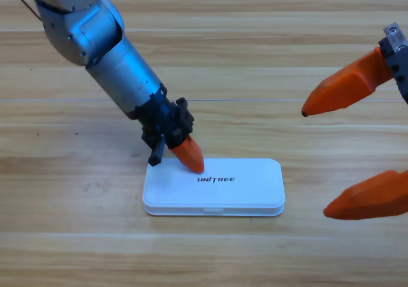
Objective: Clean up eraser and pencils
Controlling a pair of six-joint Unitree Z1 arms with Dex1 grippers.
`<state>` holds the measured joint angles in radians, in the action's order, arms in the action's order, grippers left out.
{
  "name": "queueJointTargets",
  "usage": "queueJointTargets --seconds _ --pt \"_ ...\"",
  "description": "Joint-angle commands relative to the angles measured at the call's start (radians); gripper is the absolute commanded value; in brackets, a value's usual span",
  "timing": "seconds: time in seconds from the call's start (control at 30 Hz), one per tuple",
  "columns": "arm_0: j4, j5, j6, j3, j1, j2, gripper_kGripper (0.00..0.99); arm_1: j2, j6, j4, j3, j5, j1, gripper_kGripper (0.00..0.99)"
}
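Item: left gripper point(187, 154), tip resting on the upper left edge of the closed white case point(213, 186); we cannot tell its jaw gap. If we press off-centre, the case may skid or tip.

Item: eraser and pencils, nowhere visible to us, presumably inside.

Item: right gripper point(341, 156), jaws wide, holding nothing, waiting right of the case.
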<state>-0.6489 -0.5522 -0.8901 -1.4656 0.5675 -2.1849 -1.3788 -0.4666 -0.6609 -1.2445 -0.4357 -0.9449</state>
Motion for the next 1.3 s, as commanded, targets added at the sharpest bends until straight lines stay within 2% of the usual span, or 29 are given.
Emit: queueJointTargets --seconds 0.03,0.33,0.43,0.53,0.67,0.7,0.77,0.8,0.83,0.97,1.07,1.3 --pt "0.011 0.031 0.011 0.09 0.06 -0.052 0.0 -0.011 0.009 0.018 0.03 -0.017 0.026 0.989" --pt "0.054 0.051 0.014 0.169 0.06 0.004 0.0 -0.014 0.011 0.018 0.03 -0.017 0.026 0.989" --pt "0.037 0.077 0.026 0.179 0.06 0.096 0.0 -0.014 0.011 0.018 0.03 -0.017 0.026 0.989" --pt "-0.052 0.117 0.039 0.142 0.06 0.255 0.0 -0.014 0.011 0.02 0.03 -0.017 0.026 0.989" --pt "-0.247 0.167 0.048 -0.001 0.071 0.425 0.0 -0.013 0.011 0.018 0.03 -0.017 0.026 0.989" --pt "-0.296 0.192 0.048 -0.038 0.083 0.453 0.061 -0.013 0.011 0.018 0.03 -0.017 0.026 0.989" --pt "-0.35 0.212 0.071 -0.071 0.104 0.501 0.752 -0.013 0.011 0.018 0.03 -0.017 0.026 0.989" --pt "-0.36 0.218 0.086 -0.075 0.117 0.524 0.913 -0.013 0.013 0.018 0.03 -0.017 0.026 0.989" --pt "-0.362 0.227 0.103 -0.075 0.13 0.544 0.969 -0.013 0.013 0.018 0.03 -0.015 0.026 0.989" --pt "-0.367 0.244 0.142 -0.065 0.172 0.565 0.99 -0.013 0.013 0.018 0.028 -0.015 0.026 0.989" --pt "-0.365 0.247 0.142 -0.038 0.172 0.56 0.99 -0.014 0.013 0.02 0.028 -0.015 0.026 0.989" --pt "-0.365 0.276 0.194 -0.024 0.172 0.563 0.99 -0.016 0.013 0.018 0.028 -0.014 0.026 0.989"
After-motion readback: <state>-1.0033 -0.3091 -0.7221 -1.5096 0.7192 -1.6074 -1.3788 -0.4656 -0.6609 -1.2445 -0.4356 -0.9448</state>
